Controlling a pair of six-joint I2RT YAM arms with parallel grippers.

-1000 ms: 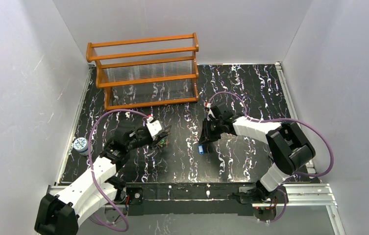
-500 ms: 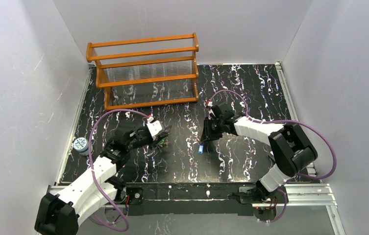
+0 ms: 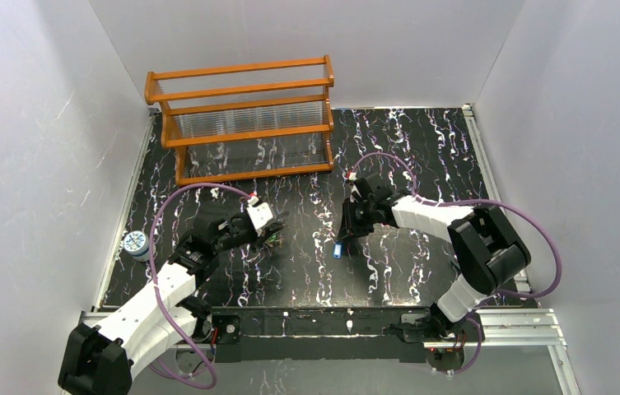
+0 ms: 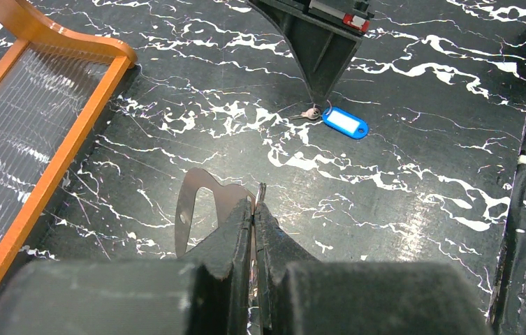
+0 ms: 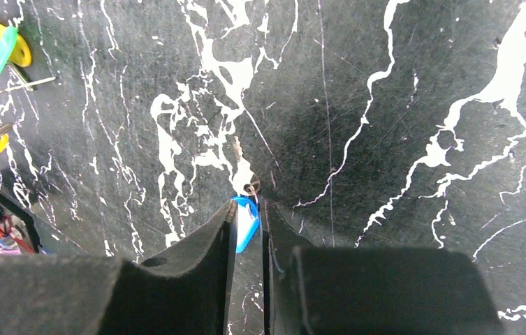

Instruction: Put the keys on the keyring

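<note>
Reading left to right: left hand (image 4: 254, 207) pinched shut on the keyring (image 4: 184, 209), loop partly hidden behind its fingers. Yellow and green keys (image 5: 3, 49) show clearly only in right wrist view, cut off at the edge. Right hand (image 5: 249, 204) jaws narrowly apart over blue key (image 4: 345, 123) lying on surface (image 4: 420, 209); grip unclear.

Orange rack (image 3: 244, 123) stands at back left of black marbled bench (image 3: 442, 140). Left arm (image 3: 162, 292) reaches toward rack's near right corner. Left jaws sit short of it, small green-yellow cluster of keys (image 3: 272, 239) at their tip. Right arm (image 3: 430, 216) bends in from rack's right side, right jaws pointing down, well apart from rack. Blue key (image 3: 337, 249) lies just beside right jaws, on side away from rack. Round white-blue object (image 3: 134, 243) sits off rack's left end.
</note>
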